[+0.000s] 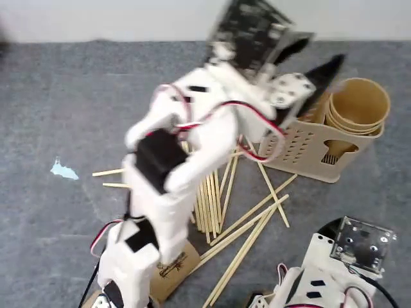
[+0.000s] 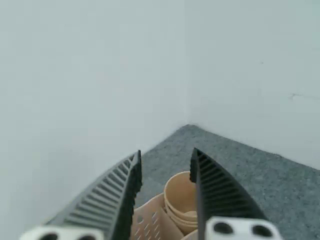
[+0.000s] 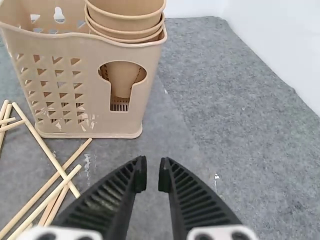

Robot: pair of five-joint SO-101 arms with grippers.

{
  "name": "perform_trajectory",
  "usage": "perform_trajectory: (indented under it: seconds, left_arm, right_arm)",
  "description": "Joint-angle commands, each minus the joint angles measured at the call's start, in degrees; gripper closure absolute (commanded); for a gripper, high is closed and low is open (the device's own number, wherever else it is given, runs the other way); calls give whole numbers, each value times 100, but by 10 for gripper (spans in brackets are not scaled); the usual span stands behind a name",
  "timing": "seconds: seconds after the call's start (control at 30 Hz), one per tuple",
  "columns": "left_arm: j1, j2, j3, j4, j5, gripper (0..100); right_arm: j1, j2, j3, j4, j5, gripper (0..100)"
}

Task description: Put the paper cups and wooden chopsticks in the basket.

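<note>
The left gripper (image 2: 166,154) has its jaws well apart with nothing between them. It hangs above the basket (image 2: 150,223), and in its own wrist view the stacked cups (image 2: 179,197) show through the gap between the two fingers, lower down and untouched. From the high view this gripper (image 1: 316,56) sits over the basket's (image 1: 302,149) near end, just beside the cups (image 1: 357,106), which stand upright and nested in the basket's far end.

The right gripper (image 3: 151,174) has its jaws all but together, with a thin gap and nothing in it. It is well above the mat (image 3: 240,115), pointing at the basket (image 3: 60,75) but apart from it. The cups (image 3: 125,21) rise past the rim in the compartment nearest this gripper, and one cup wall shows through the keyhole cut-out in the basket's side.

The chopsticks (image 3: 46,167) lie loose on the mat beside the basket, off to one side of the right jaws, not in their line. In the high view they (image 1: 247,218) fan out in a scattered pile between the two arms, partly under the left arm (image 1: 173,167). A brown printed paper piece (image 1: 171,272) lies at that arm's base; what it is I cannot tell. A pale blue scrap (image 1: 63,170) lies well apart on the mat.
</note>
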Motion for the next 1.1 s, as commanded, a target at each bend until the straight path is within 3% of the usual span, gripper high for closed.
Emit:
perform_trajectory:
  seconds: [0.0,0.17,0.37,0.77,0.97,1.07]
  left_arm:
    - [-396,-695,-418,571,-88,840]
    - [-1055,-1275,-418,1231,-229,840]
    - [-1996,-1960,101,1292,-404,840]
    - [-2338,-4782,5138,1257,-1301,840]
    - [-2347,-5644,7046,1257,-1864,844]
    - [-2699,-5697,7670,1266,-1996,844]
  right_arm:
    - [22,-4,0,31,18,941]
    - [22,-4,0,31,18,941]
    - [31,-4,0,31,18,941]
    - [40,-4,0,31,18,941]
    - [48,-4,0,31,18,941]
    - [48,-4,0,31,18,941]
